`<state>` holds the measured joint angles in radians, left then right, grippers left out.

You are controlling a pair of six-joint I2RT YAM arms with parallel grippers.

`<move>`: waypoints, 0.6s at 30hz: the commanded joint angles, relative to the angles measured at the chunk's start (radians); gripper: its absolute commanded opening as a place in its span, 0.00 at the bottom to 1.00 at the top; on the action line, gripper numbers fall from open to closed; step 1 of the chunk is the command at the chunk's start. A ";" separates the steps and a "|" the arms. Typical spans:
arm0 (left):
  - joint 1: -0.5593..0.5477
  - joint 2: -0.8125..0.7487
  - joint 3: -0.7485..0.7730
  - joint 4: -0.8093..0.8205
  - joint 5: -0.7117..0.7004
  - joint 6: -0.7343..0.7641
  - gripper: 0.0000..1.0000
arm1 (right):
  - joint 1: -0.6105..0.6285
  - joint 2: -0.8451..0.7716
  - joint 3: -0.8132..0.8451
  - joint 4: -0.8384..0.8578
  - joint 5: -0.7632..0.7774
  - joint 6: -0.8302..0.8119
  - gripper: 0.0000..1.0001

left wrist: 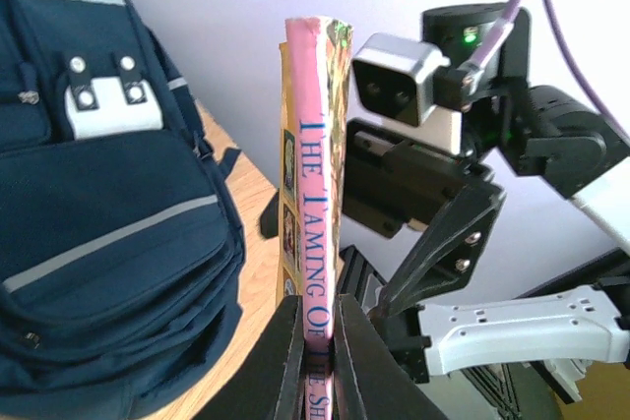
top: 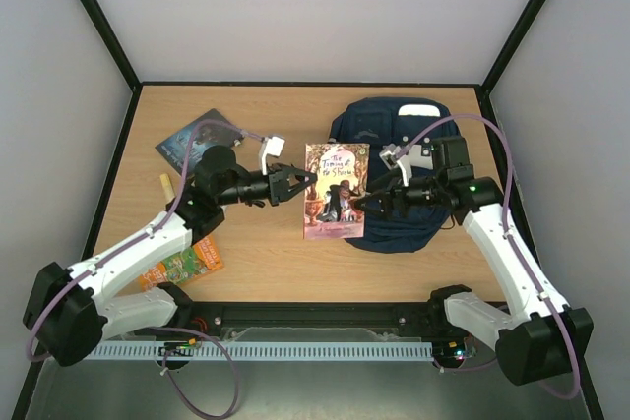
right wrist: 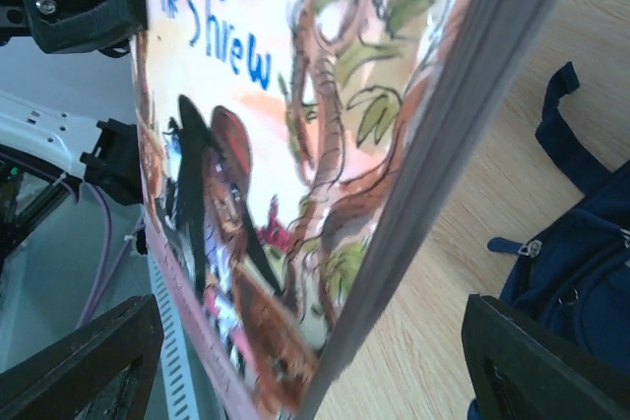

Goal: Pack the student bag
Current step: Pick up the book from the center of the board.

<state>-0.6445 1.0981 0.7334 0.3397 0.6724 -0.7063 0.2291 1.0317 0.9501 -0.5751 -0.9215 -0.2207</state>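
Observation:
A paperback with a pink spine, "The Taming of the Shrew" (top: 336, 191), hangs above the table, cover up, at the left edge of the student bag (top: 394, 120). My left gripper (top: 307, 181) is shut on the book's spine (left wrist: 317, 194), one finger (left wrist: 285, 361) pressing on each side. My right gripper (top: 362, 206) stands open around the book's opposite page edge (right wrist: 295, 145). Its fingers (right wrist: 89, 361) are wide apart and clear of the covers. The navy bag (left wrist: 108, 243) lies flat on the wood, with its white stripes and grey buckle patch showing.
A dark-covered book (top: 197, 140) lies at the back left. An orange book (top: 182, 263) lies near the left arm's base, and a small tan stick (top: 167, 187) sits beside the left arm. Black frame posts and white walls enclose the table (top: 266, 243).

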 commanded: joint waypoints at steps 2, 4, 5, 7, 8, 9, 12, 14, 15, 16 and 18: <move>-0.013 0.030 0.047 0.165 0.058 -0.037 0.02 | -0.003 0.059 -0.006 0.058 -0.132 0.030 0.84; -0.021 0.017 0.005 0.247 0.064 -0.064 0.02 | -0.003 0.071 0.011 0.012 -0.156 -0.018 0.83; -0.027 0.013 -0.008 0.268 0.066 -0.063 0.02 | -0.003 0.071 0.019 -0.017 -0.164 -0.044 0.82; -0.035 0.010 -0.015 0.279 0.060 -0.068 0.02 | -0.002 0.055 0.029 -0.060 -0.175 -0.074 0.82; -0.040 0.010 -0.013 0.280 0.063 -0.070 0.02 | -0.003 0.040 0.031 -0.077 -0.182 -0.087 0.81; -0.044 0.010 -0.010 0.279 0.063 -0.072 0.02 | -0.003 0.025 0.028 -0.091 -0.192 -0.101 0.81; -0.055 0.013 -0.012 0.298 0.059 -0.083 0.02 | -0.004 -0.016 0.000 -0.085 -0.205 -0.088 0.80; -0.061 0.025 -0.013 0.314 0.059 -0.081 0.03 | -0.003 -0.029 -0.018 -0.074 -0.217 -0.067 0.78; -0.065 0.033 -0.015 0.326 0.053 -0.081 0.02 | -0.003 -0.030 -0.022 -0.075 -0.224 -0.061 0.76; -0.069 0.043 -0.020 0.344 0.046 -0.086 0.02 | -0.003 -0.030 -0.020 -0.081 -0.230 -0.061 0.74; -0.077 0.063 -0.035 0.396 0.025 -0.103 0.02 | -0.003 -0.030 -0.008 -0.093 -0.251 -0.061 0.71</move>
<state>-0.7029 1.1316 0.7200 0.5823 0.7174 -0.7910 0.2264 1.0065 0.9470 -0.6098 -1.0950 -0.2771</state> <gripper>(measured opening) 0.056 0.727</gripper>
